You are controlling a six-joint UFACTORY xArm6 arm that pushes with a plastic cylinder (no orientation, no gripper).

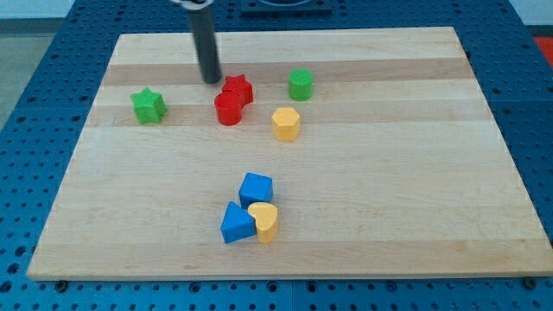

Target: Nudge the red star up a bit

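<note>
- Eight blocks sit on the wooden board (363,216), and only the red star (238,89) concerns me now.
- To move it toward the view's top, I judge I must bring my tip (211,80) round below the star and push upward in one short stroke, stopping early since only a small shift is wanted.
- One snag: the red cylinder (228,110) touches the star's lower left side, so the approach from below is crowded; I would come in from the lower right, between the star and the yellow hexagon (286,123), to avoid dragging the cylinder along.
- No claw is fitted; the arm ends in a plain rod, so nothing spreads or pinches.
- At present my tip is moving just beside the star's upper left edge, near or perhaps touching it; I cannot tell which.
- Star position: upper middle of the board, between the green star (149,106) at the view's left and the green cylinder (301,84) at its right.
</note>
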